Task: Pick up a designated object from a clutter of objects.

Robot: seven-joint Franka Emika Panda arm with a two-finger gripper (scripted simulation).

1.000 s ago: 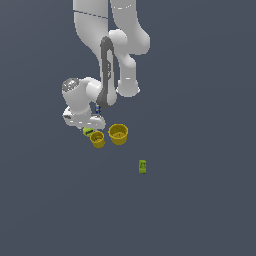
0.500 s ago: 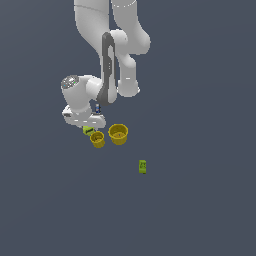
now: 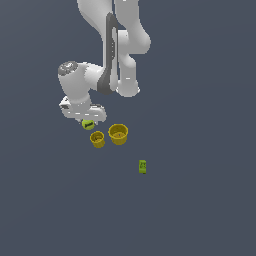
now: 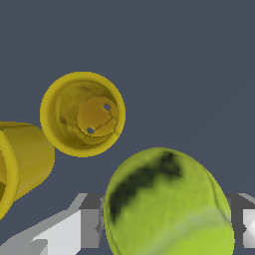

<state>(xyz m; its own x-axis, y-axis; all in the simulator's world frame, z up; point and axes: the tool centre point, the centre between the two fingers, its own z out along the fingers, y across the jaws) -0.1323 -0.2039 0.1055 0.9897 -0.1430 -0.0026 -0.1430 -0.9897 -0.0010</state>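
Raised since the earlier frames, the arm (image 3: pixel 107 65) has brought its wrist up, with the gripper (image 3: pixel 88 118) carrying the ball (image 3: pixel 88 124) off the bench. Nothing else in the clutter has been shifted.

Largest of the items, the larger yellow cup (image 3: pixel 118 133) stands upright on the bench (image 3: pixel 200 200), with the smaller yellow cup (image 3: pixel 97 139) just beside it. The ball is held up next to that smaller cup, toward the arm. The small green box (image 3: pixel 142 166) lies well apart, toward the exterior view's right.

In the wrist view the ball (image 4: pixel 167 201) is flanked by a finger (image 4: pixel 79 226) on each side; the jaws are holding it. The grasp is judged complete, so only further lifting would remain.
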